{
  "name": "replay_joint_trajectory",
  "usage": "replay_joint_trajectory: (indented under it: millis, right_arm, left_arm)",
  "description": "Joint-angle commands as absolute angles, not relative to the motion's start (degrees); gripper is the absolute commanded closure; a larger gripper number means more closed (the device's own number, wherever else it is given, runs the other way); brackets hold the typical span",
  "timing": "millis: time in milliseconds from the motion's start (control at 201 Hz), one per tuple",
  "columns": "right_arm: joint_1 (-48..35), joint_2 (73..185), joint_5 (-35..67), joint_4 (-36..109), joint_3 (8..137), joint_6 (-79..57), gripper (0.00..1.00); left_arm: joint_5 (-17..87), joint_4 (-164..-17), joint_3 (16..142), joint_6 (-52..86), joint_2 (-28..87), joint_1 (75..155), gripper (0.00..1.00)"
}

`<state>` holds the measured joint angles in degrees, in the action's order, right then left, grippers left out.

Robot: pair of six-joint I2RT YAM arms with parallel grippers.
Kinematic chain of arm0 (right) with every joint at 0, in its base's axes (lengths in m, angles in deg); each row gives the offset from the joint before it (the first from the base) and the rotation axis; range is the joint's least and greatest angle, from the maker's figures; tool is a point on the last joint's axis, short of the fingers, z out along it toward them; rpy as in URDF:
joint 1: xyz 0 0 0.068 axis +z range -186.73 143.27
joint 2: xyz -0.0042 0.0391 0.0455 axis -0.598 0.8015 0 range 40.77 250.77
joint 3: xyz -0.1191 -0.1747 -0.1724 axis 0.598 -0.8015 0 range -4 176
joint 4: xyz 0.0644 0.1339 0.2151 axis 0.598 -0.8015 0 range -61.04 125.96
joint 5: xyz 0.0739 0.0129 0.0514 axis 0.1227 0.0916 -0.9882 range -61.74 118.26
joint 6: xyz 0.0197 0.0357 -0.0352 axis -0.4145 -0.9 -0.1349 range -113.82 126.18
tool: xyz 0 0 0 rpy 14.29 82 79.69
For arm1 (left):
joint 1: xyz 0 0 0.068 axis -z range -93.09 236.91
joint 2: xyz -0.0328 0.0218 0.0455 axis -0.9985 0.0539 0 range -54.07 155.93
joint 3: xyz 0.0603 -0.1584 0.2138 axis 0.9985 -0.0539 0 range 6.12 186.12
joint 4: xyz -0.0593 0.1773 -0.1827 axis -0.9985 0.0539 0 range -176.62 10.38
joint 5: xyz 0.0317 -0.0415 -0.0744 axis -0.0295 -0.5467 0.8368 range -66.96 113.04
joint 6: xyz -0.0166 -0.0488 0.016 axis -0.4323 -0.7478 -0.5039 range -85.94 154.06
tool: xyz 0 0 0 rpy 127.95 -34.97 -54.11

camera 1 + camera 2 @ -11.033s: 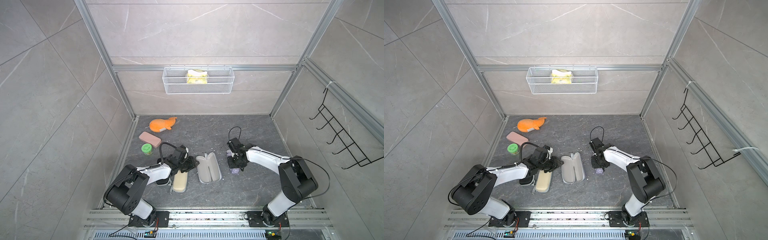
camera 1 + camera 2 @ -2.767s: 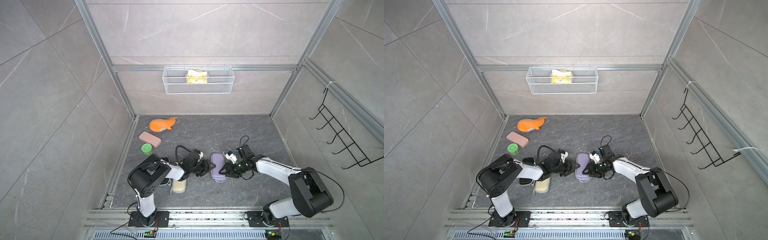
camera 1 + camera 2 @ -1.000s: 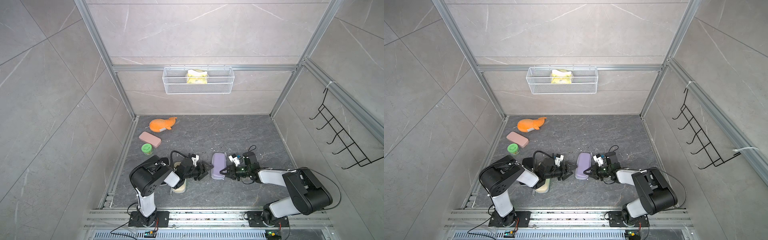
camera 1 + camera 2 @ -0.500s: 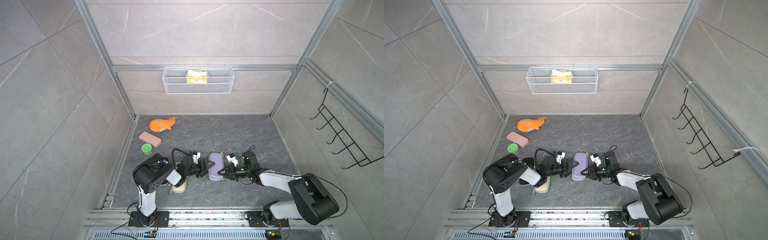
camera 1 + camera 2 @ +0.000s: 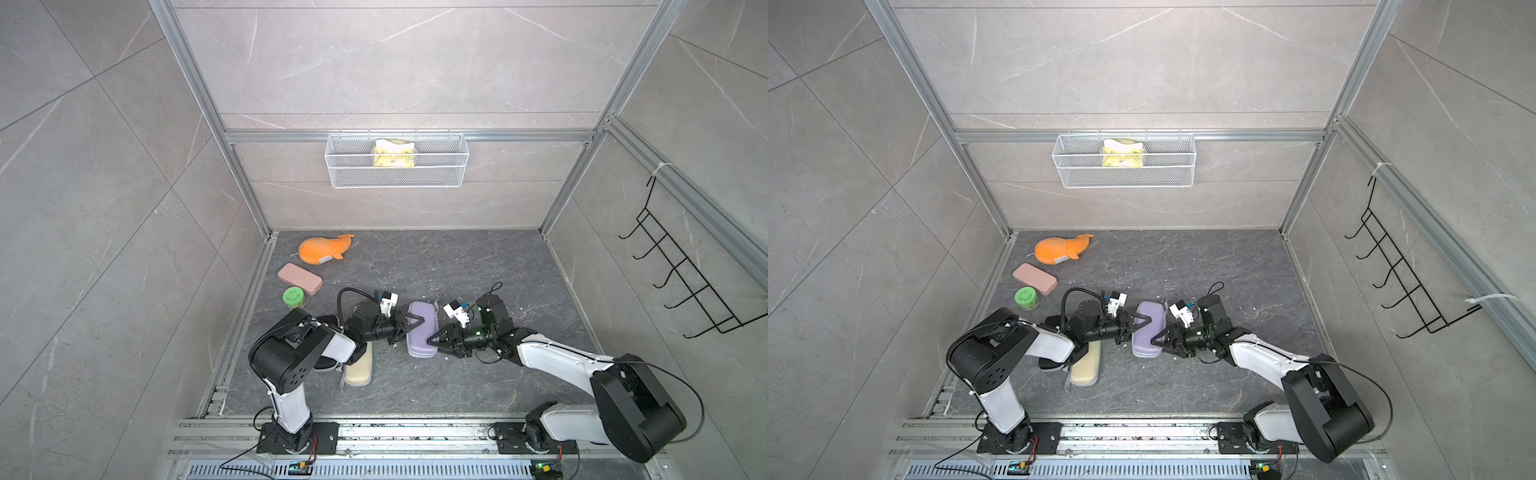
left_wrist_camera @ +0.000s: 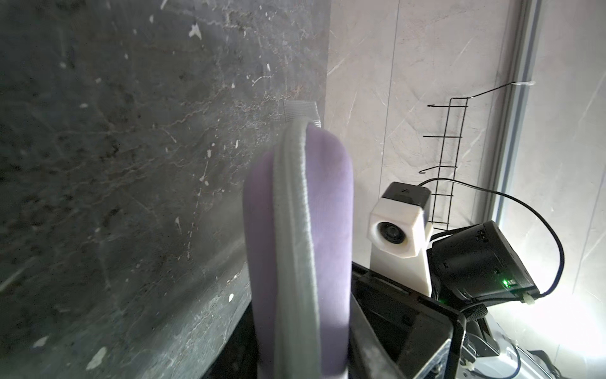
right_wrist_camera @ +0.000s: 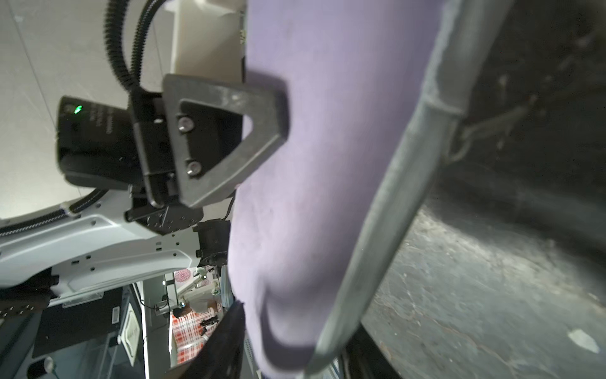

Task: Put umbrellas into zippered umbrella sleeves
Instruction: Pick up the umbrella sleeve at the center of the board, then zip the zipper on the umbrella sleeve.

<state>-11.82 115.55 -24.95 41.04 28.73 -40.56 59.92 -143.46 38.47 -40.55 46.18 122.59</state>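
The lavender sleeve [image 5: 423,338] is held up above the worktop [image 5: 457,270] between both arms. Its grey zip [image 6: 295,229] is running closed, hiding any contents. The left tool [image 5: 413,325] is straddling one long edge, one finger [image 7: 229,131] pressing its top face, seemingly gripping. The right tool [image 5: 432,340] is bracketing the opposite edge with jaws parted; I cannot tell whether it is gripping. The left wrist view is showing a grey tab by the zip. The wire basket [image 5: 397,178] is holding a yellow packet [image 5: 395,153].

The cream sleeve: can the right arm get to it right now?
Probably not easily. The left arm lies over one end of the cream sleeve, and the lavender sleeve sits between it and the right end effector.
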Motion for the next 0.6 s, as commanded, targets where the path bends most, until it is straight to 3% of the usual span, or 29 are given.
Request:
replay_joint_trajectory:
  millis: [0,119,264,443,592]
  right_arm:
    - [-16.30,110.26,-25.25,34.72,33.86,-33.70,0.50]
    - [-17.48,107.57,-15.28,28.22,37.03,-26.09,0.52]
    - [-15.02,101.59,-2.76,36.09,32.48,-16.98,0.62]
    - [-4.87,94.67,10.41,48.37,25.18,2.18,0.63]
    - [-0.61,95.29,14.53,51.96,25.43,7.33,0.64]
  left_arm:
    - [68.58,-136.24,41.67,-32.41,38.42,118.22,0.82]
    - [75.85,-121.13,46.38,-21.23,31.94,116.07,0.80]
    - [80.69,-107.86,51.49,-10.88,27.16,114.96,0.77]
    - [83.80,-101.01,55.09,-3.78,23.92,114.55,0.74]
    - [84.18,-100.54,55.90,-3.76,23.23,114.59,0.75]
